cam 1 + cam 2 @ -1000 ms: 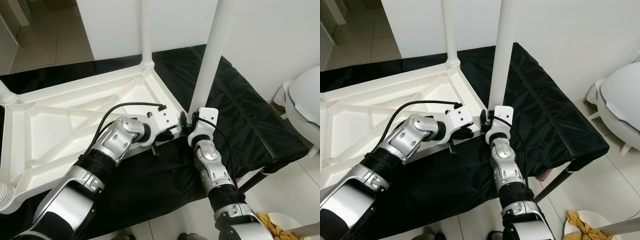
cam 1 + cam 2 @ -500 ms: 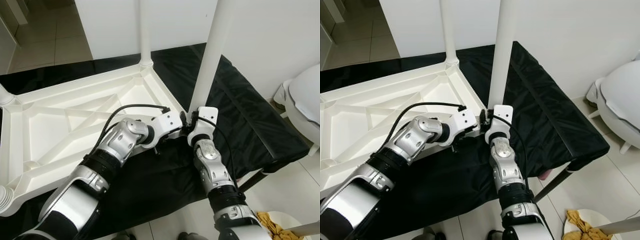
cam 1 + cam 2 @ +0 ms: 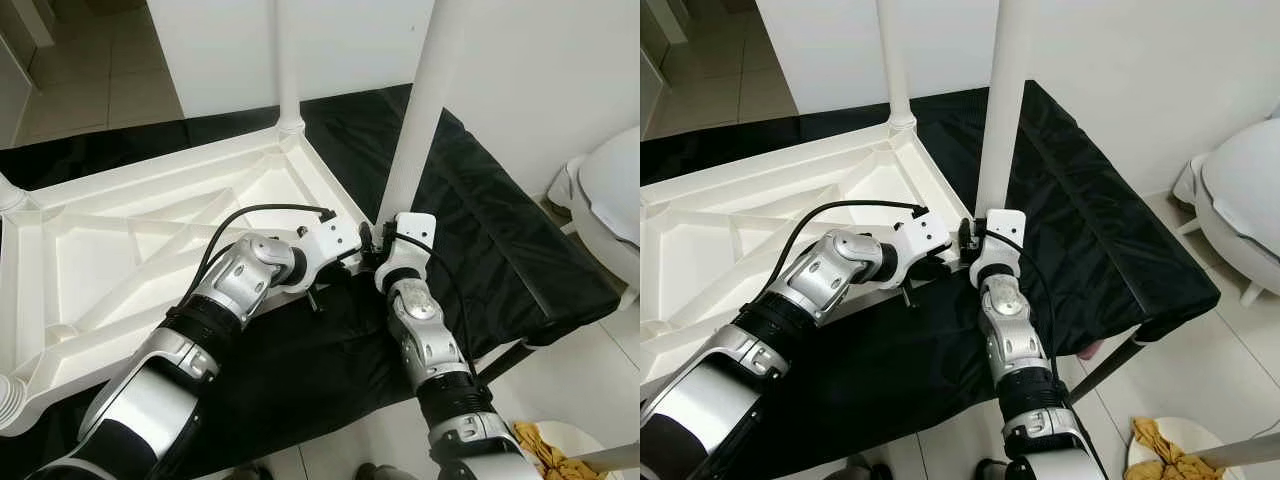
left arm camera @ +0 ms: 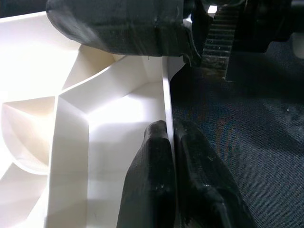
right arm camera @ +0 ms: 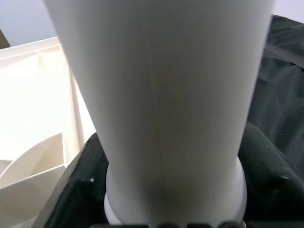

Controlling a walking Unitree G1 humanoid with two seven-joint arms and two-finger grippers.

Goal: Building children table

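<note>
Right end effector (image 5: 166,209): I see it clamped around the base of a white table leg (image 3: 420,120), at the near corner of the tabletop.
Left end effector (image 4: 173,142): I see its two black fingers (image 4: 152,175) pinched on the thin white edge of the tabletop, just beside the right one.
Tabletop (image 3: 130,250): white, upside down with its ribbed underside showing, lying on a black cloth (image 3: 480,230).
Table leg: upright, rising past my view.
Second leg (image 3: 288,60): upright at the far corner.
Beyond: tiled floor (image 3: 110,70) and white wall (image 3: 530,60).
</note>
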